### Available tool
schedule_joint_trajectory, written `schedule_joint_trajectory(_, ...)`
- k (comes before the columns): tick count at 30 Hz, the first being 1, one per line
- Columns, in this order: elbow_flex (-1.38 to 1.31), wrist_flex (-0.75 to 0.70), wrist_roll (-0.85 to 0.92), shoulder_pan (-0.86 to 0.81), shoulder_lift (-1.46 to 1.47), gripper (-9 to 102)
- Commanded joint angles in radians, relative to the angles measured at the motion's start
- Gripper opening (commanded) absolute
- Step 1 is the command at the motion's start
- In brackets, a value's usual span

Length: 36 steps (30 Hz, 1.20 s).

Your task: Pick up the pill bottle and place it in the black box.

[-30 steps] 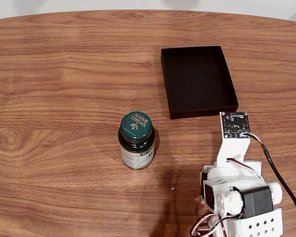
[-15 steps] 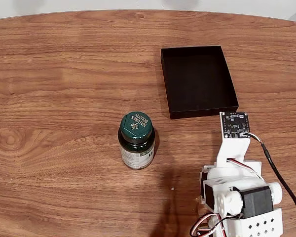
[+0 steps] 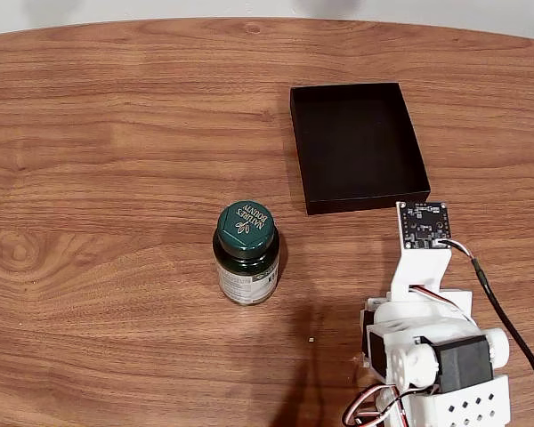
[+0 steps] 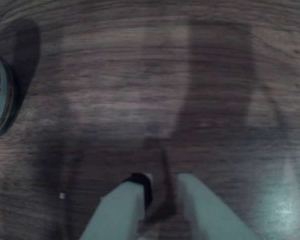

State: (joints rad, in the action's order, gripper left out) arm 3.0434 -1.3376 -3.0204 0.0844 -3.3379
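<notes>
So the pill bottle (image 3: 246, 253) is standing upright on the desk (image 3: 116, 133), cap up, sitting out in the open left of the arm in the fixed view. Biggest risk I can see: it's a fairly tall, round thing, so if the end effector comes in off-center or too high on the cap, one finger will probably nudge it and tip it over, and then it rolls away across the wood. The smooth rounded side could also slip out if the squeeze is light.

In the wrist view the bottle (image 4: 0, 95) only peeks in at the left edge, while the end effector (image 4: 162, 182) sits at bottom center, fingers slightly parted with nothing between them, well apart from the bottle. The black box (image 3: 358, 147) lies further right in the fixed view, just beyond the arm, empty.
</notes>
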Motion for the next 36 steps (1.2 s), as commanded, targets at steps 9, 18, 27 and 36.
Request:
schedule_joint_trajectory(9, -0.014, -0.17, 0.028, 0.0, 0.0, 3)
schedule_joint_trajectory(18, -0.014, -0.17, 0.028, 0.0, 0.0, 3)
schedule_joint_trajectory(27, -0.014, -0.17, 0.026, 0.003, 0.0, 3)
schedule_joint_trajectory(36, -0.014, -0.17, 0.026, 0.04, 0.0, 8)
